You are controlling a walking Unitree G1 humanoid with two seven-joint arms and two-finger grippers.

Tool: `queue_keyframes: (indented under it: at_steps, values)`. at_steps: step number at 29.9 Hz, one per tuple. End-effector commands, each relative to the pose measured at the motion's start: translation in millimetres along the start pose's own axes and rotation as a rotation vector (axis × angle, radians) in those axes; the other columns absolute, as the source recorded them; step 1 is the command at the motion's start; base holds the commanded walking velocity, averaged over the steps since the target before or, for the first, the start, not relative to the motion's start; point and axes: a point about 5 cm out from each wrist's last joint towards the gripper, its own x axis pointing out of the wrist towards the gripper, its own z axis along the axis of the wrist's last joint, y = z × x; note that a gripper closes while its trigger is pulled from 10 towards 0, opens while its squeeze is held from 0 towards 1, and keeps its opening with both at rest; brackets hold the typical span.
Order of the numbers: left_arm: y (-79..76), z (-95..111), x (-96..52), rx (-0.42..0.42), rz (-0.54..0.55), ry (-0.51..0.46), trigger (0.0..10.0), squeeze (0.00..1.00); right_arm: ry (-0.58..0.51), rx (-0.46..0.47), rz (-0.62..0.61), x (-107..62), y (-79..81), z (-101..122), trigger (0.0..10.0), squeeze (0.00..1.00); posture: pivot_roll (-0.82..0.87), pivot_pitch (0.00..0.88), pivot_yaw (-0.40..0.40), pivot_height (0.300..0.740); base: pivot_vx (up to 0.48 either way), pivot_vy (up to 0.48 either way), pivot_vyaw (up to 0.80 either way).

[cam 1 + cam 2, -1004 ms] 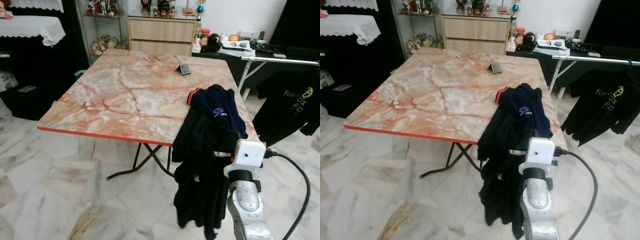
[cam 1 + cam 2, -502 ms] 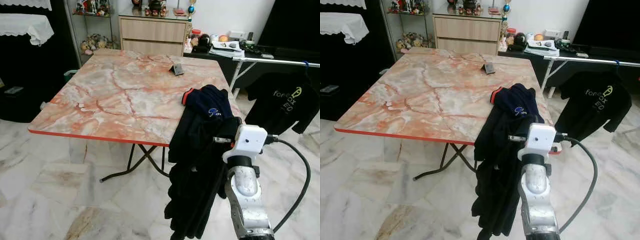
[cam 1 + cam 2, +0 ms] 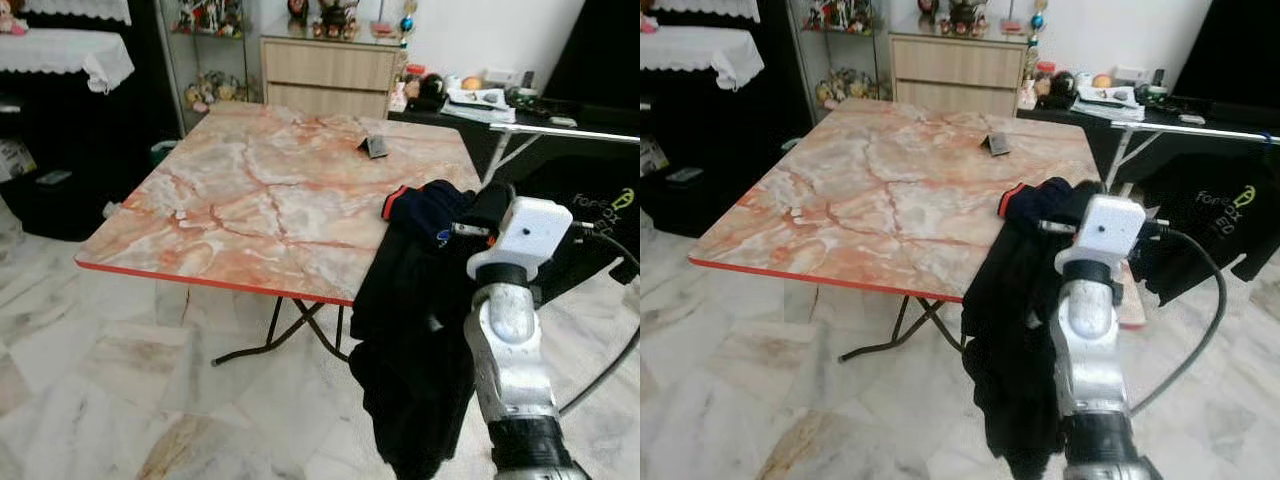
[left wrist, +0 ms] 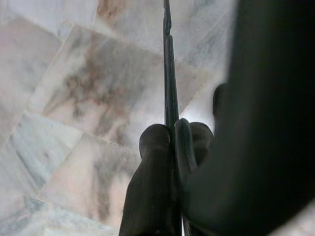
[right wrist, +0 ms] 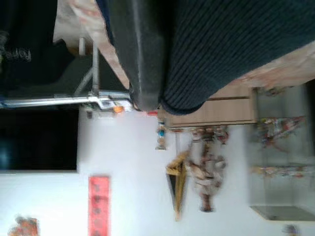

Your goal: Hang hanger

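Lifting dark navy garment [image 3: 410,330] higher off marble-patterned table [image 3: 260,200], right gripper [image 3: 478,222] jaws clamping it, rail-bound.

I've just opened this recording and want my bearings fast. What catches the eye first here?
A dark garment hangs from the raised right end effector at the near right corner of a big marble-patterned table, draping down toward the floor. Behind it to the right, a black T-shirt hangs from a metal clothes rail. A small dark object lies on the far part of the table.
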Motion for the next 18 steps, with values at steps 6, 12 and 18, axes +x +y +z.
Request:
queue_keyframes:
  at_steps: [6,12,18]
  values:
    - [-6.7,-1.0,0.7,-0.002,-0.014,0.009,10.0,0.0,-0.087,0.022,-0.009,32.8,2.7,32.0,10.0,0.0,0.12,0.0,-0.031,0.74,0.303,0.0,0.0]
    - [-7.4,-1.6,0.7,-0.003,-0.014,0.01,10.0,0.0,-0.102,0.043,0.031,51.7,12.7,46.6,10.0,0.0,0.12,0.0,-0.029,0.74,0.301,0.0,0.0]
    - [-3.6,-4.1,-0.3,-0.001,-0.014,0.013,10.0,0.0,-0.007,0.11,0.056,75.4,15.4,52.9,10.0,0.0,0.12,0.0,-0.033,0.74,0.304,0.0,0.0]
